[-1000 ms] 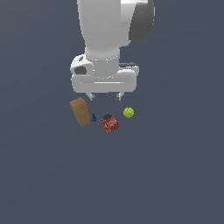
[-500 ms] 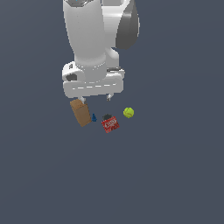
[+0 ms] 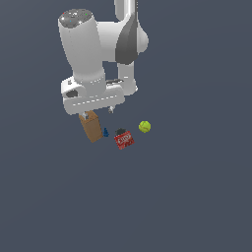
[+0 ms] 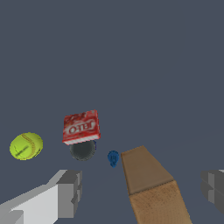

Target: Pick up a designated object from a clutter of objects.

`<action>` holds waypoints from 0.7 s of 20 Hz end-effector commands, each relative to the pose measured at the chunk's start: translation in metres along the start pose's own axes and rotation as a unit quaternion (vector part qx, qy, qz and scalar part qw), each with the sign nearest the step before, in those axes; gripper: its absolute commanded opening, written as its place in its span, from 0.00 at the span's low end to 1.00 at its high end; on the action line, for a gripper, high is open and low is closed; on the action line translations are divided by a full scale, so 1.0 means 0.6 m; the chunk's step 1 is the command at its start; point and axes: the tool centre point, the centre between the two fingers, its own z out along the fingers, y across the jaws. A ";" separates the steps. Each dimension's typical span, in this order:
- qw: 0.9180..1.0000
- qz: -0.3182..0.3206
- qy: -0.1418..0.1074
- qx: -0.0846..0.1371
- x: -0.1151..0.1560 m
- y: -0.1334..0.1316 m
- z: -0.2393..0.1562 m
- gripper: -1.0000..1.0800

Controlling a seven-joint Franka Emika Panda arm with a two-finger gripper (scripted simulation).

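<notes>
**White robot arm poised over a brown box among four small objects**

Five loose objects lie on the floor, one of each kind. There is one plain brown box (image 3: 91, 126), tall and rectangular and the largest of the group. There is one tiny blue piece (image 3: 105, 132), one red packet (image 3: 124, 140) with white lettering and one yellow-green ball (image 3: 144, 126). A dark round shape sits touching the packet's edge; what it is cannot be told.

In the exterior view they form a loose row. The box is at that view's left, tilted. The blue piece is just beside it, then the packet, with the ball near it at that view's right.

One white arm reaches down from above. Its gripper (image 4: 142, 192) hangs directly over the box. In the wrist view the two fingers (image 4: 69, 194) stand wide apart, one on each side of the box, touching nothing. The box's upper end lies between them.

The surface is a flat, even slate-grey plane that fills both views. No walls, furniture or edges show.
</notes>
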 end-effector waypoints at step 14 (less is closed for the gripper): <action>0.992 -0.128 -0.003 0.001 -0.107 0.063 0.075 0.96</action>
